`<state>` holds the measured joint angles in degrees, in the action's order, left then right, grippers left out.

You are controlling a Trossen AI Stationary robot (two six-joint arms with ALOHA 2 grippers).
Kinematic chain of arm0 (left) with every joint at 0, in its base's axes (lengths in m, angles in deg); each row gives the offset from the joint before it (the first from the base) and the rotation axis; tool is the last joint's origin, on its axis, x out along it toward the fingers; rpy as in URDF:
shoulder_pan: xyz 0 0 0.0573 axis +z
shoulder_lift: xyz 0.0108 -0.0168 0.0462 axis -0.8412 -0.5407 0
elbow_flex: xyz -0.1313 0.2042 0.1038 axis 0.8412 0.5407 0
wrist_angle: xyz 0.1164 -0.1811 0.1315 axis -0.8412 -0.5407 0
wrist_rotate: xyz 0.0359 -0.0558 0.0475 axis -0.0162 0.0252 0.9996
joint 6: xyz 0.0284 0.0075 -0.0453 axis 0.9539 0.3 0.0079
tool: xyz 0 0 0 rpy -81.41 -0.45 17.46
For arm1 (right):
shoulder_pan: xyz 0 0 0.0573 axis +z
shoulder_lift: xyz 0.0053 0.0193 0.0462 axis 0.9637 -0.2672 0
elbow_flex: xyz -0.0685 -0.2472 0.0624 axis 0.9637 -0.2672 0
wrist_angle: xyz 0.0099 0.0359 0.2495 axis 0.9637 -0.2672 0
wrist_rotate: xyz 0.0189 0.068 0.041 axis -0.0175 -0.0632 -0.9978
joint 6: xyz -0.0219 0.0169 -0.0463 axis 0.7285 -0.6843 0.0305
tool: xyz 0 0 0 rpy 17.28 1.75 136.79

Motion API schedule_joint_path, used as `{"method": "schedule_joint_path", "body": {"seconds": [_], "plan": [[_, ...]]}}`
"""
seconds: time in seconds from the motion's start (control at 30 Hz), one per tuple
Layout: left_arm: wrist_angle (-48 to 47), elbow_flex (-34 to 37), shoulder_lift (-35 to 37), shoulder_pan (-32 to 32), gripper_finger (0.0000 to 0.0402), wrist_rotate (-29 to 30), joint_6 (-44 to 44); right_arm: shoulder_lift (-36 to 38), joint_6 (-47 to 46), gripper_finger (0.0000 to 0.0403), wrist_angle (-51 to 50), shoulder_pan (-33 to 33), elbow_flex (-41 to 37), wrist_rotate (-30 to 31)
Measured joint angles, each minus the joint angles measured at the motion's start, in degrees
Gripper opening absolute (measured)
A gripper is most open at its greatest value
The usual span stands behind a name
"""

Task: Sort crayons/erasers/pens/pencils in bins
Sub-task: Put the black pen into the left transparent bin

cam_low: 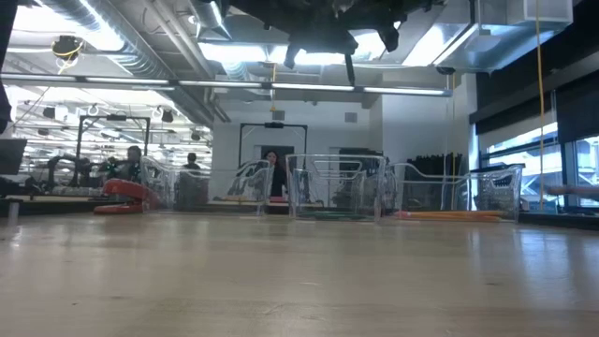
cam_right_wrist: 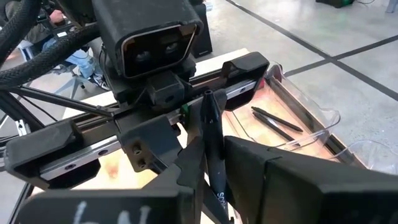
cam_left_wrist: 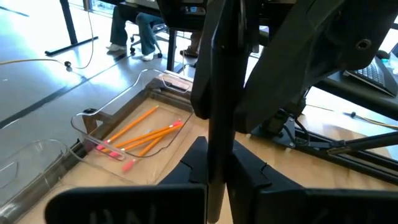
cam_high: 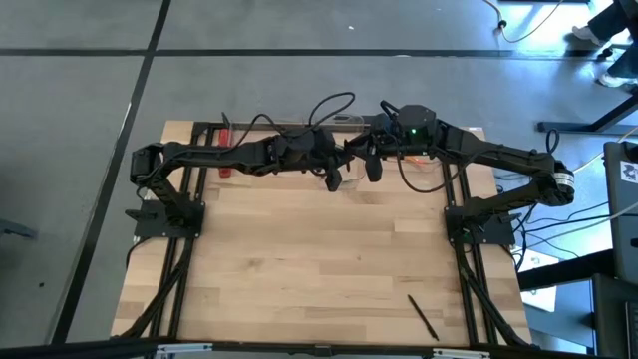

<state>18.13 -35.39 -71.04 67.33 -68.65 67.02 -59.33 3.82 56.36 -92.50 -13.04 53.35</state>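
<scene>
Fingers (cam_right_wrist: 242, 162) of both grippers clamped on one black pen (cam_right_wrist: 213, 134)

Both arms crowd the top centre of the high view, left gripper (cam_high: 333, 179) and right gripper (cam_high: 372, 168) nearly touching above the bins (cam_low: 337, 187). Below them the table (cam_high: 319, 259) lies open, bar one pen (cam_high: 423, 317) at lower right.

A wooden table (cam_high: 319, 259) stands on a grey floor (cam_high: 299, 90). A red stapler (cam_low: 122, 195) sits at its far left edge. Beyond the table, several people are in a workshop room.
</scene>
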Motion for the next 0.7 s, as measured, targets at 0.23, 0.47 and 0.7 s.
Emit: {"method": "schedule_joint_path", "body": {"seconds": [0.23,0.47,0.7], "plan": [[0.1,0.0,0.0,0.5,0.0014,-0.4,0.1,0.0,1.7,0.0065,0.2,0.0,0.0,0.2],[-0.1,0.0,0.0,0.7,0.0014,-0.5,0.4,-0.1,1.9,0.0049,0.2,0.0,0.0,0.4],[-0.2,0.0,0.0,0.7,0.0014,-0.4,0.5,-0.1,3.2,0.0054,0.2,0.0,0.0,0.3]]}}
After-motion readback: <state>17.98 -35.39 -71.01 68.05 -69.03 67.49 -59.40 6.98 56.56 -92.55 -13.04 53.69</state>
